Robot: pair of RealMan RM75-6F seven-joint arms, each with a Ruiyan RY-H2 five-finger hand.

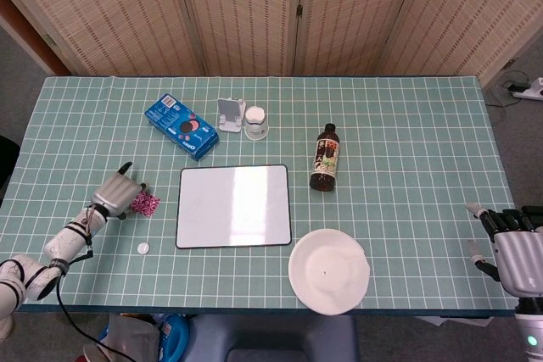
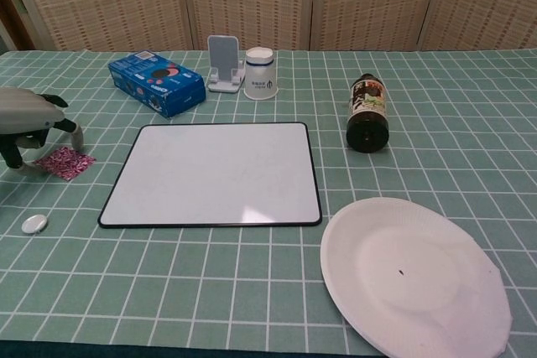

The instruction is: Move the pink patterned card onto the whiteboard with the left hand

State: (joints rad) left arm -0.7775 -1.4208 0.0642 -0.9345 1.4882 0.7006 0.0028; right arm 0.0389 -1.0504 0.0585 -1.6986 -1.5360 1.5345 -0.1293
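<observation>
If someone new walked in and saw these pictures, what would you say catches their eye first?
Probably the whiteboard, lying blank at the middle of the green checked table. Next, the left hand at the table's left edge, poised over the pink card, and the large white plate near the front edge.
</observation>
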